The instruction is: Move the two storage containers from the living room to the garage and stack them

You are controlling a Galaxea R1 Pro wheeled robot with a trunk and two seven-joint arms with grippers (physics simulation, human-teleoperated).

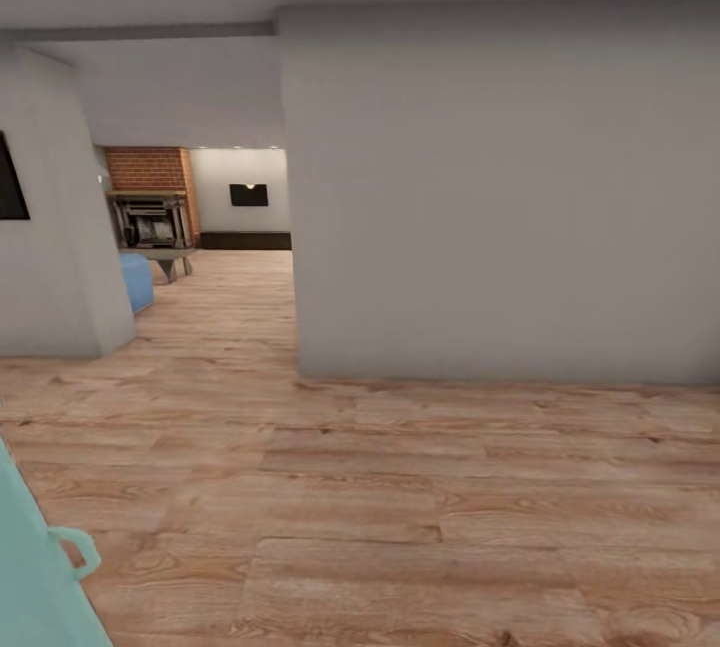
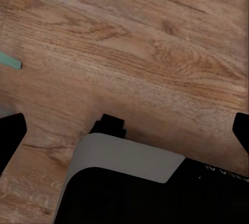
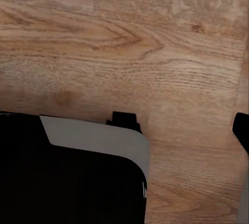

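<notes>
Light wood plank floor [image 1: 400,507]

Black base [image 2: 155,198] with a rounded white-grey panel [image 2: 127,157]; black fingertips [image 2: 10,135]; faint lettering on the black.

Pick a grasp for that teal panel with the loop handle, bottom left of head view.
Grip the loop handle on the teal panel, approaching from the open floor side it juts toward, jaws across its bar. It's the only visible part standing off the flat face. Panel is mostly cropped, so tentative.

Light wood plank floor [image 1: 400,507], grey wall [image 1: 500,197], distant brick fireplace [image 1: 150,197]
</notes>
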